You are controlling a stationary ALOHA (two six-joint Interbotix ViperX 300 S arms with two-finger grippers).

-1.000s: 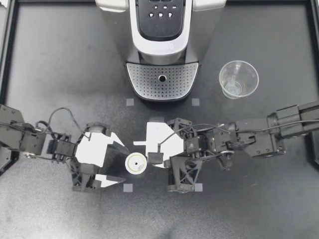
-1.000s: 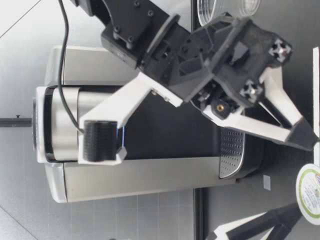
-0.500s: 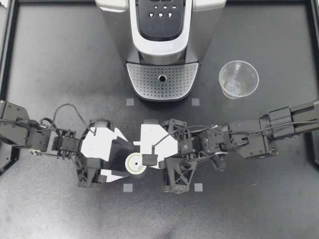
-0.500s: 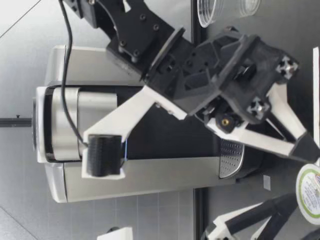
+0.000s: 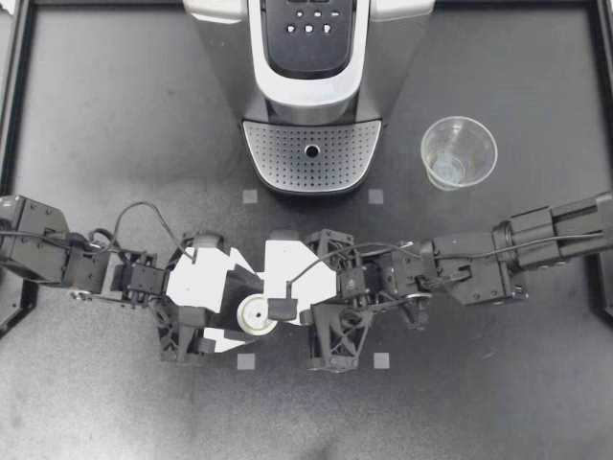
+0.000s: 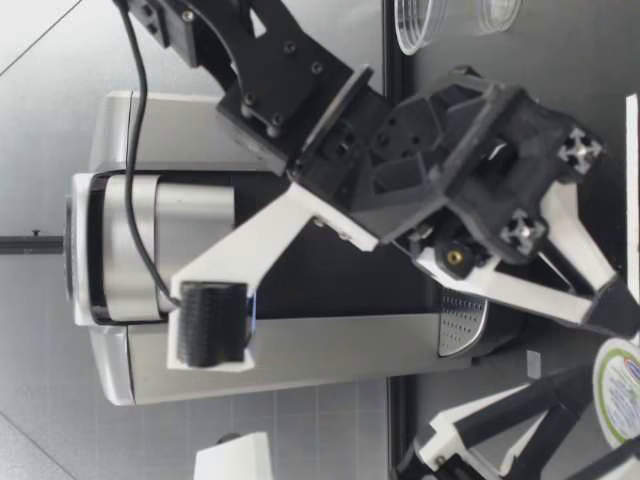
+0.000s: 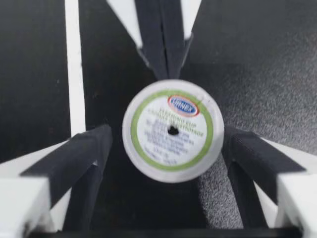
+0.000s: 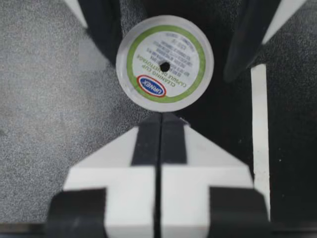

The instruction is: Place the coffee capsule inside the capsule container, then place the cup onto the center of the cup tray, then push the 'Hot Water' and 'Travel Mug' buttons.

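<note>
My right gripper (image 8: 161,116), fingers pressed together, has the coffee capsule (image 8: 165,67) just ahead

In the top view the coffee machine (image 5: 311,96) is running off the upper edge of the frame, its buttons (image 5: 309,29) are showing too small to tell one from another, and a black block (image 5: 282,309) on the right arm (image 5: 546,240) is covering the right rim of the coffee capsule (image 5: 253,314) at lower centre. In the low view the picture's edge is cutting off part of the capsule and most of the clear cup (image 6: 450,20), and in the left wrist view the small print on the capsule's lid is coming out blurred.
</note>
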